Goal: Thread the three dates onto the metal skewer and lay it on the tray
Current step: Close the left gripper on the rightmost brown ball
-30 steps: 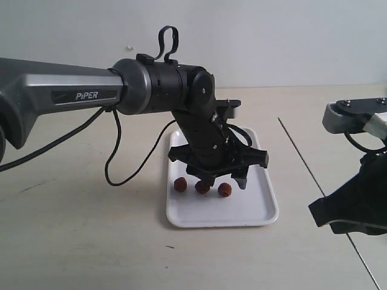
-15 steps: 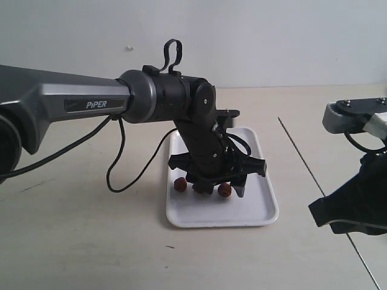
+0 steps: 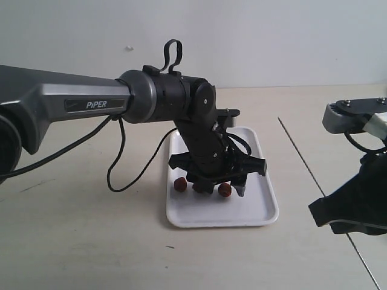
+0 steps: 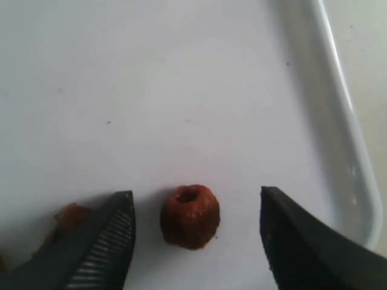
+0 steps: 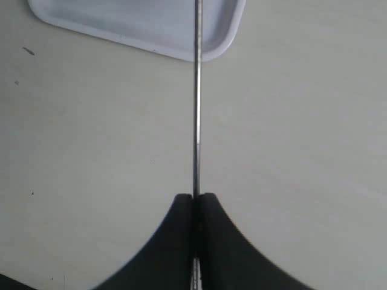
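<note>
Three dates lie in a row on the white tray [image 3: 260, 208]: one [image 3: 180, 184] at the left, one [image 3: 199, 188] in the middle, one [image 3: 225, 189] at the right. My left gripper [image 3: 222, 186] is down over the tray, open. In the left wrist view its fingers [image 4: 112, 238] stand on either side of a date [image 4: 190, 216] without touching it, and a second date [image 4: 69, 215] peeks out beyond one finger. My right gripper [image 5: 196, 198] is shut on the metal skewer [image 5: 196, 90], which runs out towards a tray corner [image 5: 217, 36]. The skewer [image 3: 296, 149] shows as a thin line over the table.
The tray rim [image 4: 347, 121] lies close beside the left gripper's outer finger. A black cable [image 3: 118, 163] hangs from the left arm in a loop, left of the tray. The right arm's body [image 3: 351, 208] sits at the right edge of the table.
The left gripper has dropped lower over the tray, so its open fingers now straddle the right-hand date. The right gripper and skewer have not moved.
</note>
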Robot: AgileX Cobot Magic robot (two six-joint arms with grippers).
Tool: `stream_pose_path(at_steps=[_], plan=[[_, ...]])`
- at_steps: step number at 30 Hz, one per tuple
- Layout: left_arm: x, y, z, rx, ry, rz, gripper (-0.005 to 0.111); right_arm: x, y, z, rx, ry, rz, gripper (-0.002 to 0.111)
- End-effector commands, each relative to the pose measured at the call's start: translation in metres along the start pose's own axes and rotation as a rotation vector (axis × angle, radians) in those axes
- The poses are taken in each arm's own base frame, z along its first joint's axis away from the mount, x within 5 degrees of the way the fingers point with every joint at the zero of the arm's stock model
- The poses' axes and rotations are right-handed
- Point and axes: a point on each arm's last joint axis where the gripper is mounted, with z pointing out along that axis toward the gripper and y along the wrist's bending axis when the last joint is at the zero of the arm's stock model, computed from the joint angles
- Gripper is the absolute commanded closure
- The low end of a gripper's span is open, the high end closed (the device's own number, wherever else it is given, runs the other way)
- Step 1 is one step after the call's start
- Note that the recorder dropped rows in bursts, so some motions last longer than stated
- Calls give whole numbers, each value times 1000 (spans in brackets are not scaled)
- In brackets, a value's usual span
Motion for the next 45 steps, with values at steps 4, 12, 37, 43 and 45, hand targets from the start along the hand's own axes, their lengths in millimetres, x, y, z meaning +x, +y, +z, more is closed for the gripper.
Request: stream_pose_path(at_steps=[4, 12, 37, 43, 45], plan=[[1, -3, 2, -4, 1, 4, 48, 1, -1, -1, 5, -7, -11, 108], [4, 2, 9, -35, 28, 19, 48, 1, -1, -1, 5, -7, -11, 108], [8, 9, 25, -258, 150, 64, 48, 1, -1, -1, 5, -6, -11, 108], [5, 3, 27, -222, 98, 66, 48, 1, -1, -1, 5, -3, -11, 108], [5, 2, 27, -221, 99, 74, 48, 1, -1, -1, 5, -3, -11, 108]])
